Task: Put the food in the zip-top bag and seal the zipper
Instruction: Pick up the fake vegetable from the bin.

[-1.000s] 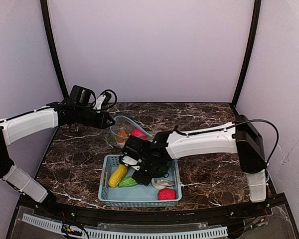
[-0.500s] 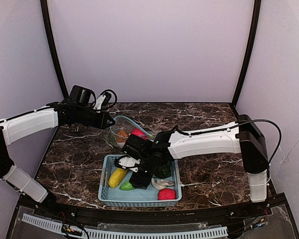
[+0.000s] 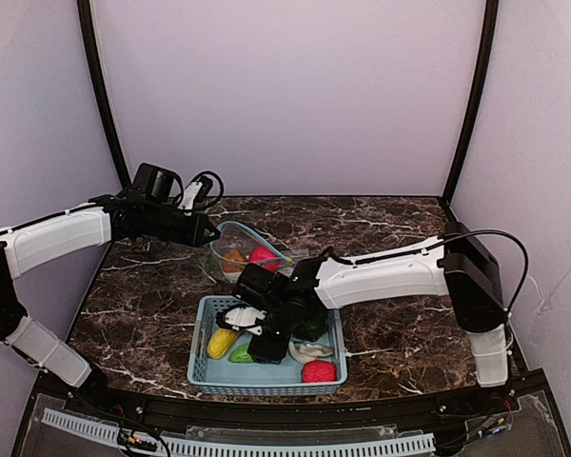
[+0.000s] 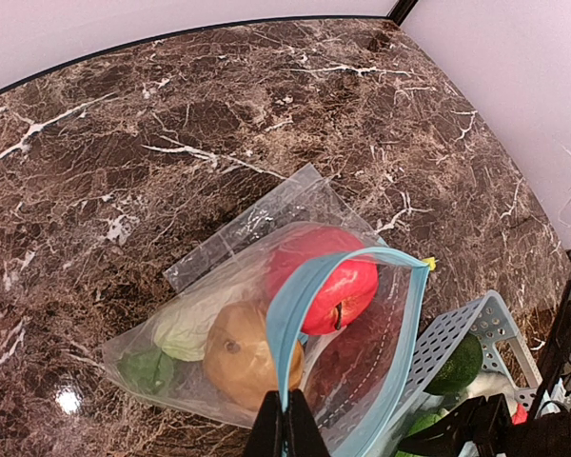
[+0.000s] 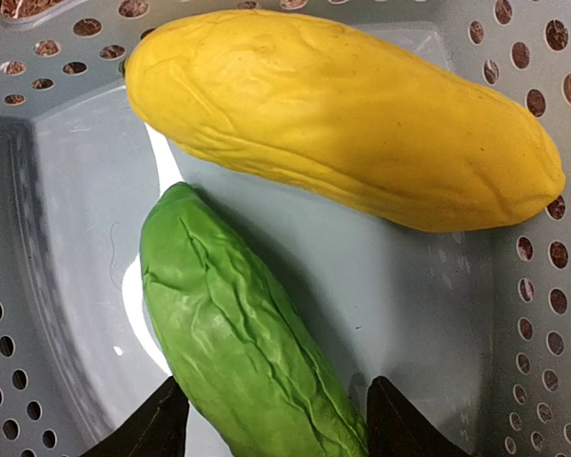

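Nearest to me is the blue basket, and there is food left in it: the yellow corn, the green pod, a white mushroom, a small red fruit and a dark green fruit. The right gripper is down in the basket with its fingers apart, one on each side of the green pod. It is not squeezing the pod, so it holds nothing. A bit farther back and to the left, the bag lies on the table. The left gripper is pinched tight on the bag's blue zipper and holds the mouth open. Inside are the red apple, the brown potato and the white radish. I think about half the job is done: five foods must go in, then the zipper must be closed.
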Robot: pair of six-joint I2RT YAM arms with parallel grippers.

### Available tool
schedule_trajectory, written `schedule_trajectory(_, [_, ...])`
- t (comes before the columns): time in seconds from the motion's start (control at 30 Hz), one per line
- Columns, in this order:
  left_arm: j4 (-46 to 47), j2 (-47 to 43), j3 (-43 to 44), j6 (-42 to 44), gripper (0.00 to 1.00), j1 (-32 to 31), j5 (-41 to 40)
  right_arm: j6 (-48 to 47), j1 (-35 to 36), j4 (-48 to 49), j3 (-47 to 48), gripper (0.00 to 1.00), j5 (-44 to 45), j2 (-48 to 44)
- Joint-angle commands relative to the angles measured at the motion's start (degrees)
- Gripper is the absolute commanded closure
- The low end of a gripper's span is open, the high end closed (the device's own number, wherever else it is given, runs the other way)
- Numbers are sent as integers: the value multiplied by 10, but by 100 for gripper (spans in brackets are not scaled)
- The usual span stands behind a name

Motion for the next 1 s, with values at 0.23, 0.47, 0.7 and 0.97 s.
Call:
schedule_trajectory(0.23, [1,-4,-8,2,99,-1,5,2,2,24,-12,59,-16,-14])
schedule_trajectory(0.47, [2,-6,-8,1,99,-1,6,43,-20,16,-40,62,-12,-130])
schedule_trajectory(0.7, [5,-5,-9,-2,99,-1,19,65,-67,-1,-14,62,54,-175])
schedule_trajectory(0.97, [6,-11,-9,-1,99,-1,20,47,-105,8,86,62,94,-109])
